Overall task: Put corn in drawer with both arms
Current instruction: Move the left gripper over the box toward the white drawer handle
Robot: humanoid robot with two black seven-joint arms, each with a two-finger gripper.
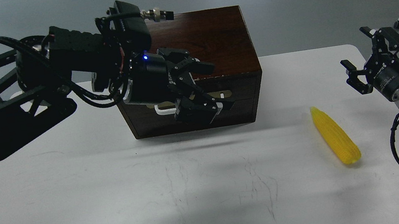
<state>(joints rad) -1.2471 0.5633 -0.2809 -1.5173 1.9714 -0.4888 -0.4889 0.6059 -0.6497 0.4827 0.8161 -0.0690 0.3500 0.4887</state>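
One white table (118, 201) on grey floor (324, 0). Left gripper (206, 87) spread apart before drawer (236, 99) handle (164, 110), contact unclear. Right gripper (369, 53) apart, holding nothing. Corn (334, 135) lies on table, right of cabinet (208, 36).

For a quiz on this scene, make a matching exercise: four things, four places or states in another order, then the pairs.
Things:
1. corn
2. left pincer
3. right pincer
4. drawer

Places or states:
A. open, in the air at the table's right edge
B. shut
C. lying on the table, right of the cabinet
D. open, in front of the white handle

Pairs: 1-C, 2-D, 3-A, 4-B
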